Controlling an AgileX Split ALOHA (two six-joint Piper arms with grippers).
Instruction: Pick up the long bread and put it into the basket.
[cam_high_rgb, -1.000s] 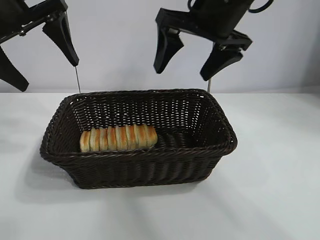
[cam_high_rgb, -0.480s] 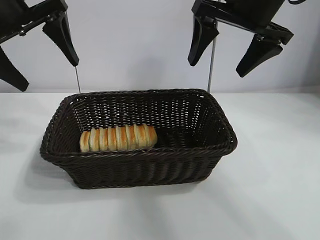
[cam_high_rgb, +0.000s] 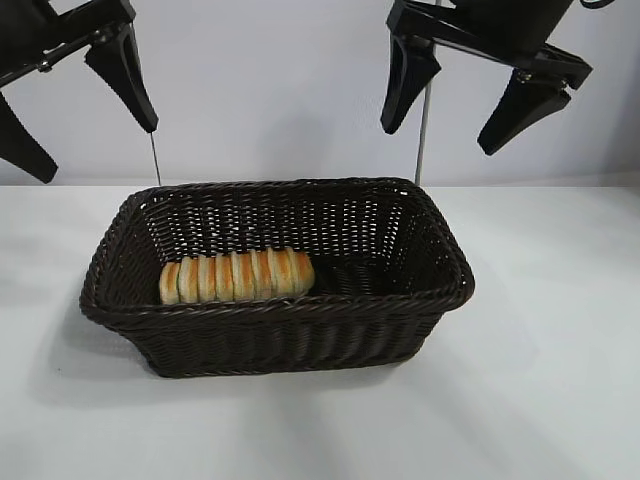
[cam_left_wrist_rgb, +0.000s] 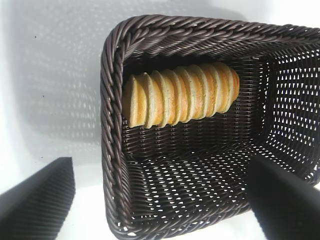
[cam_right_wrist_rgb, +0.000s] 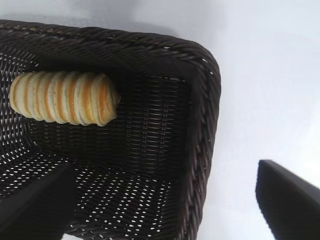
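- Tabletop (cam_high_rgb: 540, 400), white, nearest you: it carries only the basket.
- Basket (cam_high_rgb: 275, 305), dark brown woven wicker with flared sides and a braided rim: it sits square on the table, long side toward you.
- Long bread (cam_high_rgb: 237, 276), tan-yellow with orange-brown crosswise ridges: you will find it lying flat on the basket floor, lengthwise along the far wall and toward the left end. Judged from this, the placing is done; the loaf rests on its own and nothing touches it.
- Left gripper (cam_high_rgb: 80, 110), high above the basket's left end, well clear of the rim: fingers spread wide, nothing between them. Your wrist view from it looks straight down on the loaf, so it reads as parked.
- Right gripper (cam_high_rgb: 485, 95), high beyond the basket's far right corner: fingers likewise wide apart and empty, consistent with a finished release.
- Back wall (cam_high_rgb: 270, 90), pale and plain, farthest off.
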